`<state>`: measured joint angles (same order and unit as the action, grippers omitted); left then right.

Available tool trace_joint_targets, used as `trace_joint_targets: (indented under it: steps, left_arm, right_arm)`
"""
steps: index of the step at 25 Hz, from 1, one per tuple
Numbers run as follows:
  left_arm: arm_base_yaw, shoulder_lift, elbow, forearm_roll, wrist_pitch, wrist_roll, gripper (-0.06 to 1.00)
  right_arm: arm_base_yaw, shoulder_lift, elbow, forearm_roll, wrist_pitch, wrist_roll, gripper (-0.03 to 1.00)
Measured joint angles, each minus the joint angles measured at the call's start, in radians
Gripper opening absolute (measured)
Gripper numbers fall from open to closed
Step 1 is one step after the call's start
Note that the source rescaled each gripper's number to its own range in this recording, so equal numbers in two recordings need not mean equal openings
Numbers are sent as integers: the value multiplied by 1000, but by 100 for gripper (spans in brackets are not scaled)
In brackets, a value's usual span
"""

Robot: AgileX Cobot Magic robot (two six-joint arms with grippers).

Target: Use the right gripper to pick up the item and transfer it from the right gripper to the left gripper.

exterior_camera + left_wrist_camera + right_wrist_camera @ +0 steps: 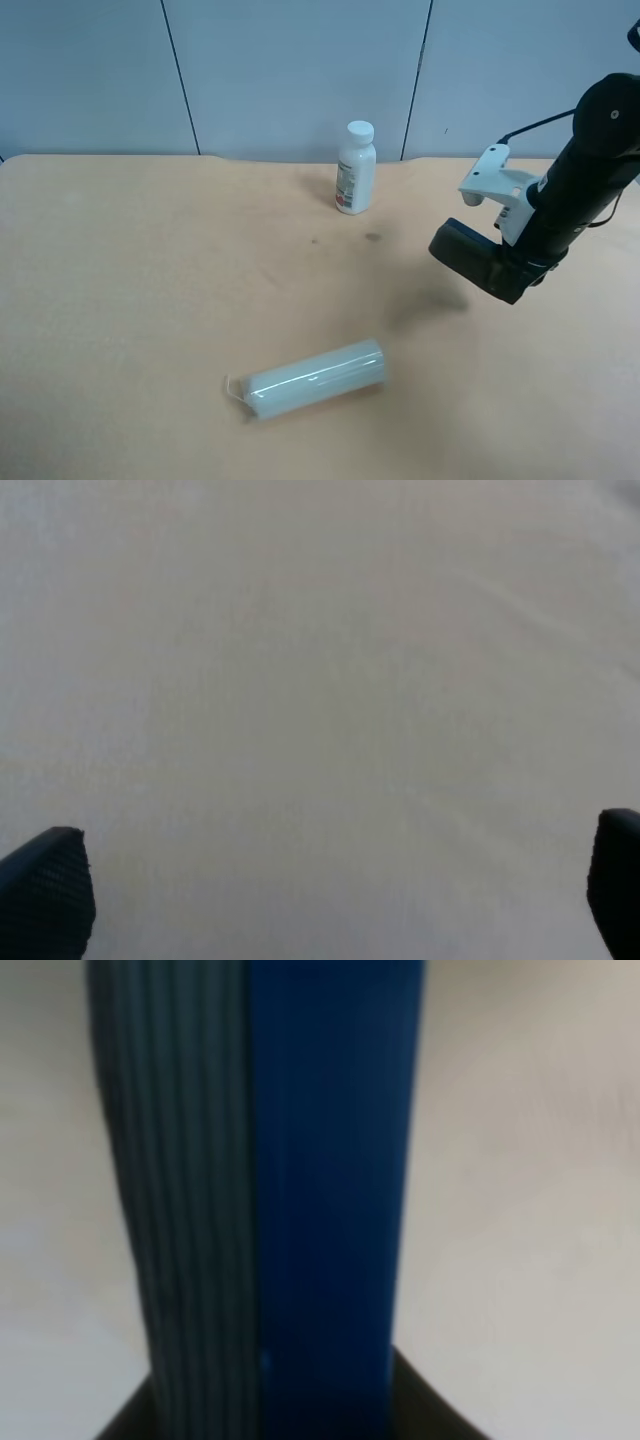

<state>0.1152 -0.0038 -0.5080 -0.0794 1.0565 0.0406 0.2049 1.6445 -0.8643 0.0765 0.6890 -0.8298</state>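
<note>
Blue-topped grey-felt rectangular eraser (270, 1190) pinched between right jaws, held above tan surface (150, 280), left jaws spread wide

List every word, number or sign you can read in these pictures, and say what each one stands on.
No text can be read anywhere.
pill bottle: it has a printed label, but the print is too small to read.
roll: no print shows.
eraser: a blurred close-up in the right wrist view, with no print showing.
</note>
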Motion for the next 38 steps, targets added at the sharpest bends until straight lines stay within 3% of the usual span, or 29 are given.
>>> trace_joint_targets:
  steps: [8, 17, 24, 38]
  left_arm:
    - [0, 0, 0, 0, 0, 0, 100]
    - [0, 174, -56, -75, 40, 0, 100]
    - [0, 399, -136, -288, 52, 8, 100]
    - [0, 811, -309, -713, 97, 193, 100]
  right_arm:
    - [183, -169, 0, -8, 37, 25, 0]
    - [418, -248, -8, -231, 47, 175, 0]
    - [547, -248, -88, -318, 47, 263, 0]
    - [554, -248, -160, -346, -107, 274, 0]
